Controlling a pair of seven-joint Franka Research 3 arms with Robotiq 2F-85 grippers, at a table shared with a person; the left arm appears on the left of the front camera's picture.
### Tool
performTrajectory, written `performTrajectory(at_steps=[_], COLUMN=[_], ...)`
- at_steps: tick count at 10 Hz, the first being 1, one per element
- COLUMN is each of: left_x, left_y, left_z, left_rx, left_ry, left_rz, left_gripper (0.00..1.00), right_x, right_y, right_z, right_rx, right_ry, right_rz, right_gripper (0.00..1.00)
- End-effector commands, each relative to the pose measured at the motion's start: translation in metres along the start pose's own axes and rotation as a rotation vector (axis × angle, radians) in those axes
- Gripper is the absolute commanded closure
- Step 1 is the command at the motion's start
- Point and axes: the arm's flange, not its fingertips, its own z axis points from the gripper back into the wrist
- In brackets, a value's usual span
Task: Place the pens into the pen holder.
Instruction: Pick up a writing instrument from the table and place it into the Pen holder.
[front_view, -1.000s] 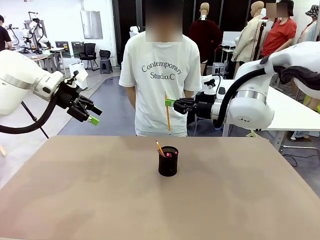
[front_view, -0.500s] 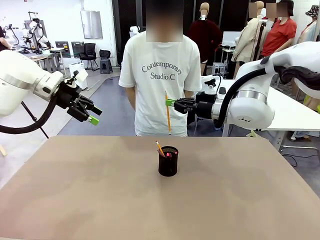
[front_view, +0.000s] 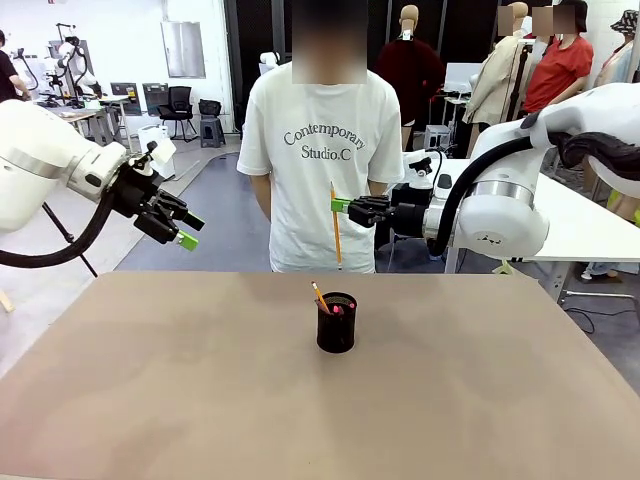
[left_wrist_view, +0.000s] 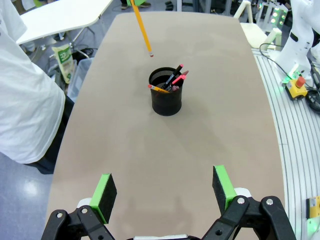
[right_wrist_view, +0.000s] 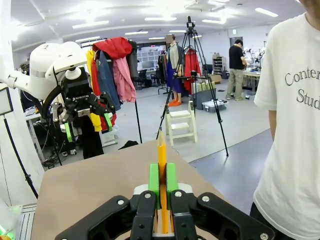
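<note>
The black mesh pen holder (front_view: 336, 322) stands mid-table, also seen in the left wrist view as pen holder (left_wrist_view: 166, 91). Inside it are a pinkish-red pen (left_wrist_view: 179, 77), a black pen (left_wrist_view: 172, 78) and an orange-yellow pencil (left_wrist_view: 158, 89). My right gripper (front_view: 340, 206) is shut on another orange-yellow pencil (front_view: 336, 235), which hangs upright above and slightly behind the holder; in the right wrist view this pencil (right_wrist_view: 162, 160) sits between the green pads. My left gripper (front_view: 186, 232) hovers open at the far left, above the table's edge, and in its own view the left gripper (left_wrist_view: 162, 187) has nothing between its fingers.
A person in a white T-shirt (front_view: 322, 150) stands at the far side of the brown table (front_view: 200, 400), hands behind the back. A white table (front_view: 580, 225) stands behind my right arm.
</note>
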Motion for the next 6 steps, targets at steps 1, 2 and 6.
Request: performTrajectory(at_steps=[1, 2, 6], left_x=[0.0, 0.0, 0.0], left_y=[-0.001, -0.001, -0.001], left_z=[0.003, 0.003, 0.003], left_rx=[0.002, 0.002, 0.002], left_ry=[0.005, 0.005, 0.005], left_rz=[0.004, 0.004, 0.004], left_gripper=[0.0, 0.0, 0.0], right_x=[0.0, -0.011, -0.05], right_y=[0.0, 0.004, -0.003], right_z=[0.0, -0.001, 0.012], right_rx=[0.0, 0.022, 0.084], right_ry=[0.0, -0.024, 0.041], right_rz=[0.0, 0.025, -0.057], right_gripper=[1.0, 1.0, 1.0])
